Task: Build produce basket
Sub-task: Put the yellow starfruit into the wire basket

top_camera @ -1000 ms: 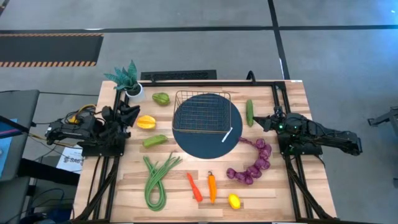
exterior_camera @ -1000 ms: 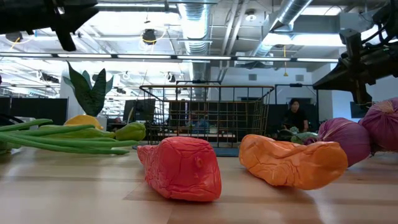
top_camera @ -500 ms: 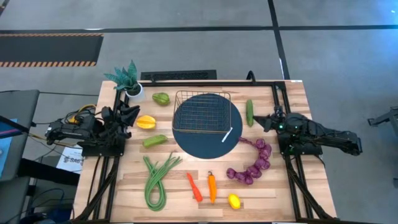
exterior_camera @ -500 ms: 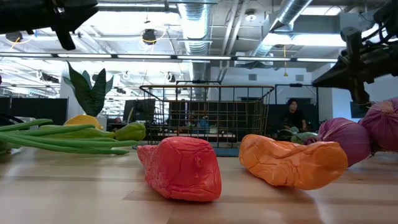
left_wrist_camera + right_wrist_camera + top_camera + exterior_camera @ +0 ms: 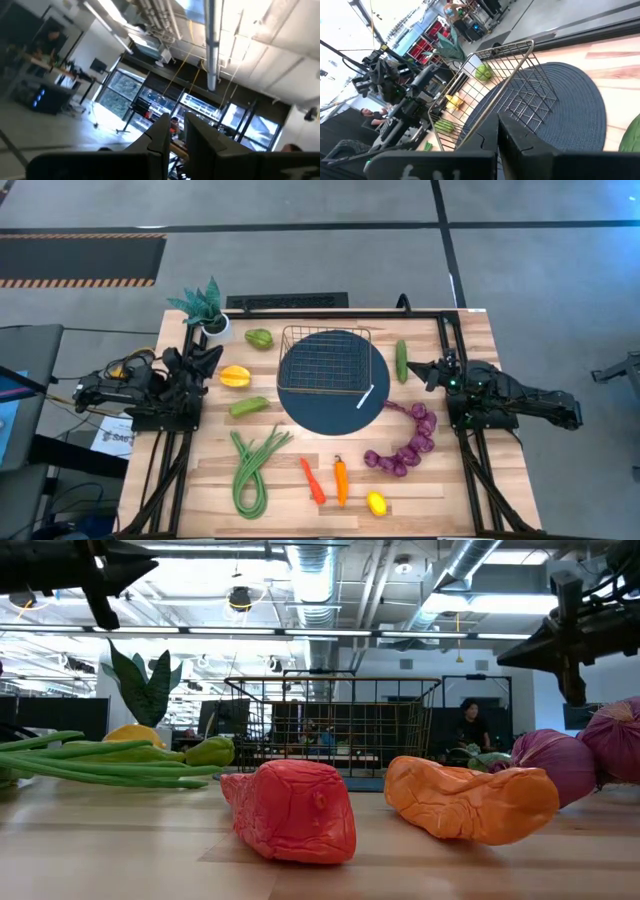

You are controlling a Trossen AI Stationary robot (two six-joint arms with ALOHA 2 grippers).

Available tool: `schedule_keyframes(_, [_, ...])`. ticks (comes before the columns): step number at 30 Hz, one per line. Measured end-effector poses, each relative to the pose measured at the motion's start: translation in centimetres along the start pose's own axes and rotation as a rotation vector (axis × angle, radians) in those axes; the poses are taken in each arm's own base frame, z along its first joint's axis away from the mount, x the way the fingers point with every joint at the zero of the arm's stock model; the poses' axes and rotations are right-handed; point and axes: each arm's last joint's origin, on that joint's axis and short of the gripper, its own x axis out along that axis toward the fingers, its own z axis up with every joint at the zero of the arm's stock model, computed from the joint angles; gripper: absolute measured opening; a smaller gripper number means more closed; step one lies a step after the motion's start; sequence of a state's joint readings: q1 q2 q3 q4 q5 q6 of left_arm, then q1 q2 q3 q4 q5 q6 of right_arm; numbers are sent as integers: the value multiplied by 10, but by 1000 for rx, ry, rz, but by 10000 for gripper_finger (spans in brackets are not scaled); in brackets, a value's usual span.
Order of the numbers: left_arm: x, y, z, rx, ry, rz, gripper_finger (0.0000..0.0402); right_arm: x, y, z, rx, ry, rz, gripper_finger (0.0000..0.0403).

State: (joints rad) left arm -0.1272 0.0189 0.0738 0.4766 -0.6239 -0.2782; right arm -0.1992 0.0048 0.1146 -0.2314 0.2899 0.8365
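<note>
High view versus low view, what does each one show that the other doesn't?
Only the high view shows the yellow lemon, the whole purple onion string and the basket sitting on the dark blue mat. Only the low view shows the room behind, with a seated person. Both show the red pepper and orange pepper.
</note>
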Motion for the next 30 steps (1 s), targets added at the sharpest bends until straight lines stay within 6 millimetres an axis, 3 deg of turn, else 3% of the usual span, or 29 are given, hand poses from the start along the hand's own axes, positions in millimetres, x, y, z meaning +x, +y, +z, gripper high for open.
schedule_keyframes(7, [0, 1, 0, -129, -14, 40, 42, 0, 0, 0, -9, 0, 0, 26])
schedule_keyframes(18, [0, 2, -2, -122, -2, 59, 42, 0, 0, 0, -34, -1, 0, 26])
schedule_keyframes(22, [0, 1, -2, -65, 8, 34, 42, 0, 0, 0, -34, -1, 0, 26])
schedule_keyframes(30, [0, -2, -1, -136, 31, -72, 42, 0, 0, 0, -34, -1, 0, 26])
